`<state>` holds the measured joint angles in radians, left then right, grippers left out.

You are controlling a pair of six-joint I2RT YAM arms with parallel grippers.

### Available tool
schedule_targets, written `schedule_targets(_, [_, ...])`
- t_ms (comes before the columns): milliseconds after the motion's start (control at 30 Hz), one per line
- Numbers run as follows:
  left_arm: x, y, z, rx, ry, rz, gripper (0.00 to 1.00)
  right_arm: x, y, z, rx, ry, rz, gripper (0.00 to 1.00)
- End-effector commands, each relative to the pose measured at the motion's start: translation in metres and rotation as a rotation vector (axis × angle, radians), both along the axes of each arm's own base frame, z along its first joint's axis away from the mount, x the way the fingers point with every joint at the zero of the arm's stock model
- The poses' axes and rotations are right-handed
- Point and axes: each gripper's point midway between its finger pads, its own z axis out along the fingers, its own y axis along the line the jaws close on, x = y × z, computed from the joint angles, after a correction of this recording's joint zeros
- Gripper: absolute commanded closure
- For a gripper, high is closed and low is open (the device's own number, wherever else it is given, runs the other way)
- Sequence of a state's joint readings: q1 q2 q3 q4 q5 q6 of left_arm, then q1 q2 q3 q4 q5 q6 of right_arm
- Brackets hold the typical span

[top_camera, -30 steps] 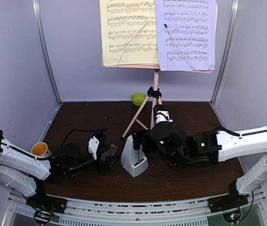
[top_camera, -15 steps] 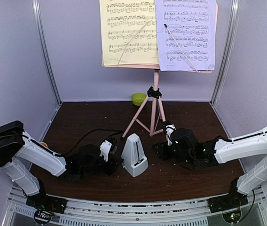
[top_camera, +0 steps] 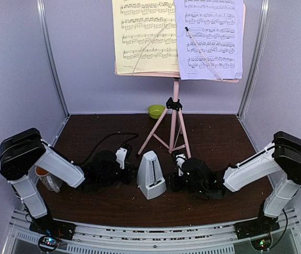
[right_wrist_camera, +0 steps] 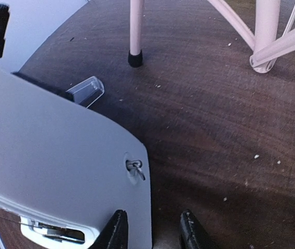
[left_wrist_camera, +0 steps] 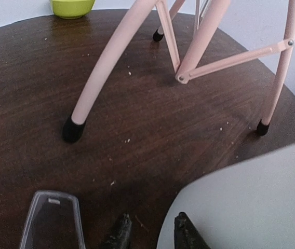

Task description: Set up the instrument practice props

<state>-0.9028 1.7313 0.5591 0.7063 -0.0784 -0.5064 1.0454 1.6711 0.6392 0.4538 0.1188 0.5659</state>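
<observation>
Finishing the metronome step is where we judge ourselves to be. The pink music stand (top_camera: 175,106) is at the far centre, with the yellow sheet (top_camera: 142,37) and lavender sheet (top_camera: 211,37) side by side on its desk. The pale-grey metronome (top_camera: 151,174) stands upright near the centre, on the near side of the stand's legs. Its clear cover (left_wrist_camera: 51,220) lies off on the table (top_camera: 97,132) just to its left. The left gripper (left_wrist_camera: 151,234) and right gripper (right_wrist_camera: 151,231) sit low on either side of the metronome, each with fingers a little apart and holding nothing. The next move, we think, calls for a gentle squaring nudge or a straight pull outward that doesn't tip the metronome.
</observation>
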Motion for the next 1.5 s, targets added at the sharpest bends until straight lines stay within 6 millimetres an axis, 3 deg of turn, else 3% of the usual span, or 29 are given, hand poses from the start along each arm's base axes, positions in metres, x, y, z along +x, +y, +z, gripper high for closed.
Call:
schedule_targets(0, [0.018,-0.02,0.03,-0.094,-0.066,-0.052,0.71,-0.026,0.017,0.006,0.094,0.02,0.054,0.65])
schedule_targets(167, [0.036,-0.01,0.048,-0.135,-0.087,-0.03,0.64,-0.044,0.021,0.003,0.113,0.056,0.077,0.64])
schedule_targets(267, [0.041,0.006,0.061,-0.099,-0.12,0.03,0.5,-0.06,0.031,0.001,0.128,0.068,0.142,0.63])
schedule_targets(300, [0.04,0.016,0.08,-0.126,-0.157,0.061,0.41,-0.066,0.035,0.002,0.139,0.064,0.167,0.62])
schedule_targets(367, [0.033,0.04,0.098,-0.161,-0.178,0.141,0.31,-0.071,0.041,0.004,0.158,0.059,0.2,0.61])
schedule_targets(467, [0.014,0.07,0.115,-0.135,-0.184,0.24,0.25,-0.074,0.049,0.013,0.196,0.041,0.233,0.6])
schedule_targets(567, [-0.02,0.08,0.138,-0.129,-0.251,0.283,0.11,-0.076,0.058,0.021,0.23,0.026,0.264,0.59])
schedule_targets(700, [-0.048,0.067,0.158,-0.155,-0.25,0.232,0.08,-0.079,0.063,0.023,0.256,0.02,0.284,0.58])
schedule_targets(933, [-0.074,0.009,0.164,-0.112,-0.221,0.154,0.02,-0.073,0.022,0.033,0.269,-0.054,0.191,0.43])
schedule_targets(1067, [-0.076,-0.017,0.153,-0.068,-0.217,0.156,0.02,-0.068,0.007,0.037,0.254,-0.078,0.147,0.37])
schedule_targets(1167, [-0.072,-0.026,0.145,-0.056,-0.194,0.192,0.02,-0.062,-0.001,0.037,0.238,-0.086,0.109,0.32])
schedule_targets(1333, [-0.061,-0.025,0.126,0.022,-0.179,0.293,0.03,-0.052,-0.006,0.037,0.226,-0.096,0.056,0.25])
schedule_targets(1467, [-0.058,-0.03,0.116,0.083,-0.177,0.298,0.12,-0.044,-0.007,0.029,0.218,-0.076,0.026,0.26])
